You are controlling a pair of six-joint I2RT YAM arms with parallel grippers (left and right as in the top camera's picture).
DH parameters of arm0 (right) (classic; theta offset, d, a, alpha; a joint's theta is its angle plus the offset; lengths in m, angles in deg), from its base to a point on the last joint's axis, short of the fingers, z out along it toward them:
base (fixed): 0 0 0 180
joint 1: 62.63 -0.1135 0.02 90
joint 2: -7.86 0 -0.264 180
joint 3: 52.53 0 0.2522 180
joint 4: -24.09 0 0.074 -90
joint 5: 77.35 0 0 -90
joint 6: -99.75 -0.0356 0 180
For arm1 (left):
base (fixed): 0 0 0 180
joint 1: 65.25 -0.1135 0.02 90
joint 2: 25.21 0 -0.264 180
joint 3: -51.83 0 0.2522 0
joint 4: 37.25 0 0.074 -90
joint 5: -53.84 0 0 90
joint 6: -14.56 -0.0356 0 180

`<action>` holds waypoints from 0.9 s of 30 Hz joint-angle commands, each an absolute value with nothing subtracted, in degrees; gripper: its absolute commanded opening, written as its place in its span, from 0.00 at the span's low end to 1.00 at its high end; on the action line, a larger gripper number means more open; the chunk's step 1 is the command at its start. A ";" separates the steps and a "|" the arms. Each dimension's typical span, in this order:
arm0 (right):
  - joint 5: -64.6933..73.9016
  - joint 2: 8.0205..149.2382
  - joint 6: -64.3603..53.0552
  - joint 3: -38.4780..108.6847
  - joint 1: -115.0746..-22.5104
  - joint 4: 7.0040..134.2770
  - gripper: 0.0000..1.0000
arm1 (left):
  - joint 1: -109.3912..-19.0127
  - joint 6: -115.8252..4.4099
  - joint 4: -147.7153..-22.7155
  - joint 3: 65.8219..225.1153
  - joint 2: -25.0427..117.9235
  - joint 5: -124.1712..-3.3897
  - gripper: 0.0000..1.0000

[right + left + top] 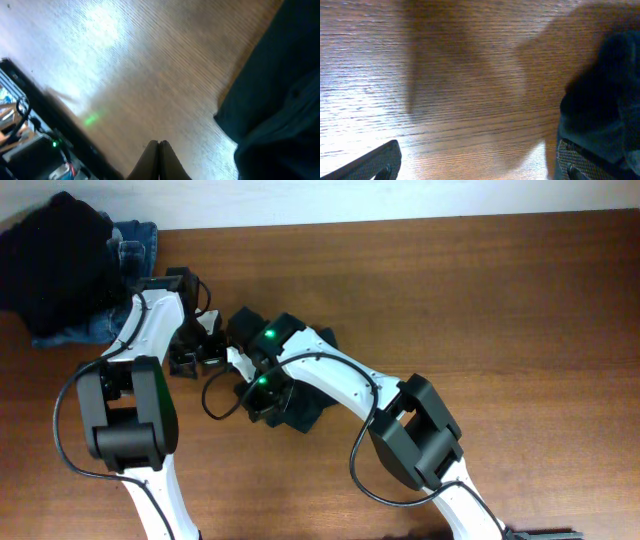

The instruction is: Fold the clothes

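The white-shelled, black-jointed left arm (148, 320) and right arm (335, 375) are trailing looping black cables (56, 420); small green lights (268, 334) are glowing on the right one. The left claw (475, 167) is showing black, dimple-padded fingers (570, 160).

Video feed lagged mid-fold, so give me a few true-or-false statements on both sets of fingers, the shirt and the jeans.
1. The left fingers stand open over the table. True.
2. The right fingers are spread wide. False: they are pressed shut.
3. The right fingers clamp the T-shirt. False: nothing shows between them, and the T-shirt lies beside them.
4. The jeans lie in a corner of the table, partly under a black heap. True.
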State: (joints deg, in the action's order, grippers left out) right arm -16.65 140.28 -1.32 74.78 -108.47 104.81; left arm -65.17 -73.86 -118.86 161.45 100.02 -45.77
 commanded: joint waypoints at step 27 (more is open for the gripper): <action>-1.35 141.33 -3.82 89.28 -81.15 118.58 0.04 | -65.66 -73.27 -122.69 161.64 87.48 -57.66 0.99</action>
State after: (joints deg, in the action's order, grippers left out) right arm 2.58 139.82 -5.39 93.30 -79.95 120.51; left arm -65.98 -73.88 -121.55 161.47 89.66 -50.45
